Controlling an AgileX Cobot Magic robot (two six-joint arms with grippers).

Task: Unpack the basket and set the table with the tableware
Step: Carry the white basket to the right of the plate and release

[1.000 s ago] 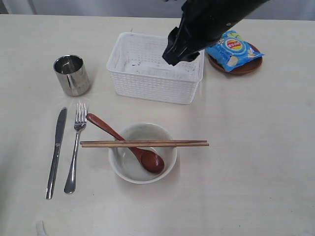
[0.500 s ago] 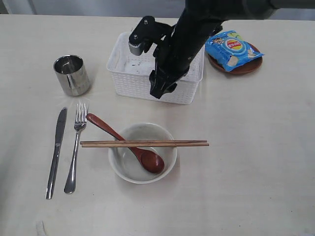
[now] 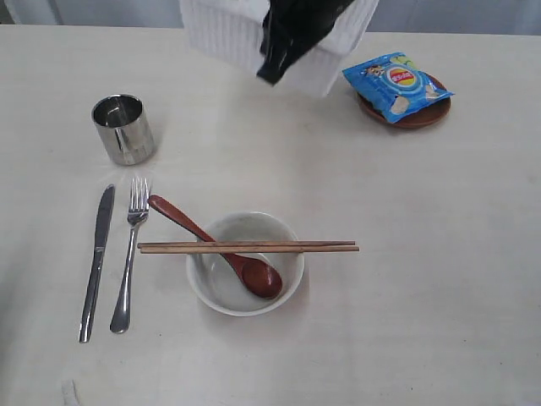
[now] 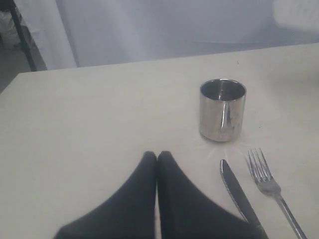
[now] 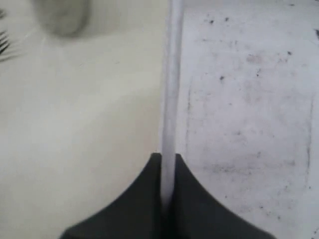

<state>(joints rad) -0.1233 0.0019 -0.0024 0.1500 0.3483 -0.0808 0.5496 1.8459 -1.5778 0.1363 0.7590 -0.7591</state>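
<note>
A blue snack bag (image 3: 397, 85) on the plate (image 3: 425, 117) lies beside the basket (image 3: 221, 35), held above the table (image 3: 423, 254) with its wall pinched by the right gripper (image 5: 168, 164); its scuffed floor shows bare. The bowl (image 3: 197, 279) holds the spoon (image 3: 254, 272), with the chopsticks (image 3: 325, 246) across its rim. The left gripper (image 4: 157, 157), pressed together, hovers well short of the cup (image 4: 222, 110)

Left hand (image 4: 157, 158): you see two matte black fingers, smooth wedges tapering to rounded tips. Right hand (image 5: 168, 160): same black wedge fingers, blunt-ended. Right arm (image 3: 292, 30), exterior view: glossy black, angular casing; finer detail is too dark to tell.
</note>
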